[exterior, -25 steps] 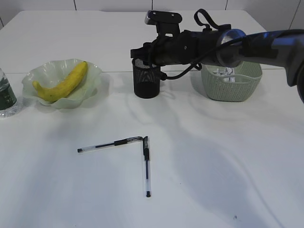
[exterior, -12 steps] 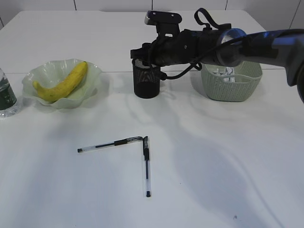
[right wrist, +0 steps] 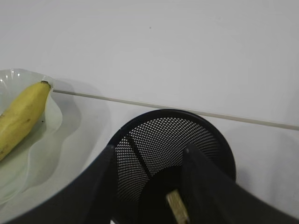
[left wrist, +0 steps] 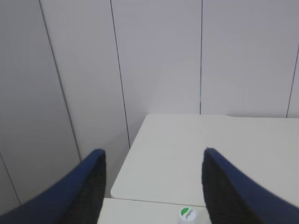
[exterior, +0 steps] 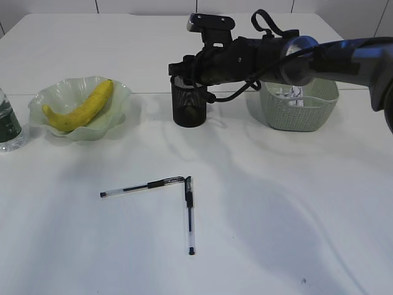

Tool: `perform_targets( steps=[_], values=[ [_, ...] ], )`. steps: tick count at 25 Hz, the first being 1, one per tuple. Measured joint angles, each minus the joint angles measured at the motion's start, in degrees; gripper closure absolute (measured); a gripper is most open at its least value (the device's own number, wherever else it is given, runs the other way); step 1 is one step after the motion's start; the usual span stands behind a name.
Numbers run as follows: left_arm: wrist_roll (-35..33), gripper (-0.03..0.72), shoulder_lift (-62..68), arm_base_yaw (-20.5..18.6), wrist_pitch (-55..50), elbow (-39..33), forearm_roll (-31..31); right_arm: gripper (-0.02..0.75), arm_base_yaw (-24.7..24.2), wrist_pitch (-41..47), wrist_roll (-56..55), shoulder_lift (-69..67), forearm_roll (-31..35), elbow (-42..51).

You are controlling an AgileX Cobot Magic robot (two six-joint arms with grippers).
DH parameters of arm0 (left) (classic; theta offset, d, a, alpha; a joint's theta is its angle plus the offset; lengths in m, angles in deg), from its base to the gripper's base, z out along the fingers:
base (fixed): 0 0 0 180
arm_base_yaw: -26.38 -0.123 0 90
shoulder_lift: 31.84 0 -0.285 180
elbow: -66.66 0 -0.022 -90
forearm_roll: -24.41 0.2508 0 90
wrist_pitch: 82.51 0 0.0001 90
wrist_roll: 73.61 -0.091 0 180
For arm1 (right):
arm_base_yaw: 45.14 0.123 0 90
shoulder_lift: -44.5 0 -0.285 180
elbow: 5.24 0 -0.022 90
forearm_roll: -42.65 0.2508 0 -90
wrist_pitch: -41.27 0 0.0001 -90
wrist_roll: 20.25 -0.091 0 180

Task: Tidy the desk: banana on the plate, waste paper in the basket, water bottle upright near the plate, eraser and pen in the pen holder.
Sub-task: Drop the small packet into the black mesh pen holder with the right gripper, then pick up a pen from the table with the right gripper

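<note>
The water bottle (exterior: 7, 126) stands at the worktop's (exterior: 276, 215) left edge, label unreadable. The right gripper (right wrist: 147, 179), jaws parted and released, hangs over the pen holder (right wrist: 205, 135) containing the eraser (right wrist: 176, 206). The left gripper (left wrist: 152, 186) gapes empty.

Pale grey wall panels (left wrist: 159, 56) with thin dark vertical seams stand behind.

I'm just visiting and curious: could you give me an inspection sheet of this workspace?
Surface: white desk.
Job's things: banana on plate; bottle upright beside it; paper in basket; eraser seemingly inside holder; two pens lying on desk.
Clutter: nothing seen.
Grippers: left gripper open, above bottle cap; right gripper open over holder.
Cables: black loops on right arm.
Surroundings: panelled wall.
</note>
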Motion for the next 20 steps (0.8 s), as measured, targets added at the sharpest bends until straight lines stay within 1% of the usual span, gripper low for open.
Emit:
perform_targets(
  steps=[5,9,15,20],
  values=[
    [0.0,0.238,0.0,0.0,0.0,0.0,0.1,0.400,0.0,4.3,0.0,0.0,0.0,-2.5],
    [0.0,0.238,0.0,0.0,0.0,0.0,0.7,0.400,0.0,10.5,0.0,0.0,-0.4,-7.0],
    [0.0,0.238,0.0,0.0,0.0,0.0,0.9,0.400,0.0,23.4,0.0,0.0,-4.6,-17.7],
    [0.0,0.238,0.0,0.0,0.0,0.0,1.1,0.400,-0.4,36.9,0.0,0.0,-7.6,-29.5]
  ],
)
